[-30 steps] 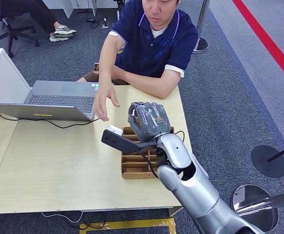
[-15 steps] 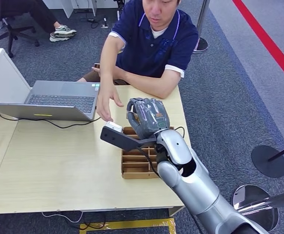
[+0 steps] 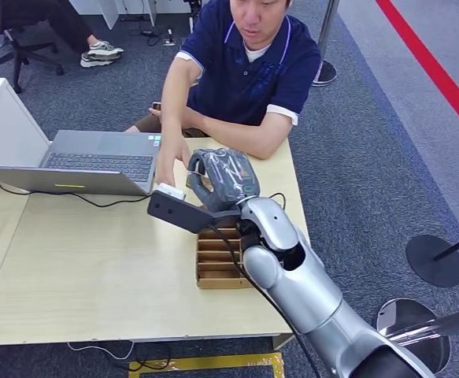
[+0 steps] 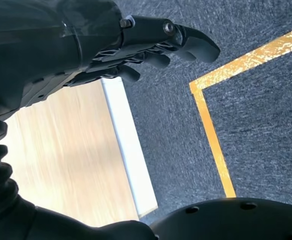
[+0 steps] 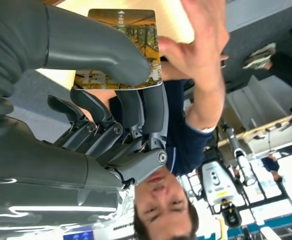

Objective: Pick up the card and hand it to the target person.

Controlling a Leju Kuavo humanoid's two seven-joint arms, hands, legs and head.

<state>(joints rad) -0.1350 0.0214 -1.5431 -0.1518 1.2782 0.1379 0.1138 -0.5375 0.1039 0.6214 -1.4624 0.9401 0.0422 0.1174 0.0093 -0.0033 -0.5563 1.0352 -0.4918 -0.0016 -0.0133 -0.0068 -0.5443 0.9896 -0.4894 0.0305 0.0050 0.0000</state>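
1. The right hand (image 5: 110,100) grips the card (image 5: 136,30), thumb laid flat across its printed face and the darker fingers (image 5: 152,107) closed in behind it. A firm pinch!
2. The card is up off the table (image 3: 96,252), held short of its far edge, printed side showing a golden, leafy picture in the right wrist view.
3. The person's hand (image 5: 201,45) is right there at the card's outer edge, fingers spread; whether it touches the card I cannot tell. From the head view that hand (image 3: 166,164) sits just beside the robot's right hand (image 3: 223,177), close to the laptop's near corner.
4. Under the arm stands a wooden slotted tray (image 3: 215,264) near the table's right edge, its compartments divided by slats; what lies in them is hidden or too small to tell.
5. The silver right arm (image 3: 297,291) reaches in from the lower right, across the tray, towards the seated person (image 3: 245,71) in a dark blue shirt at the far edge.
6. The left hand (image 4: 152,45) hangs low beside the table's edge, fingers loosely extended and apart, holding nothing, above grey carpet with a yellow floor line (image 4: 212,140).
7. An open laptop (image 3: 96,161) sits at the far left of the table, a black cable (image 3: 90,198) trailing from it.
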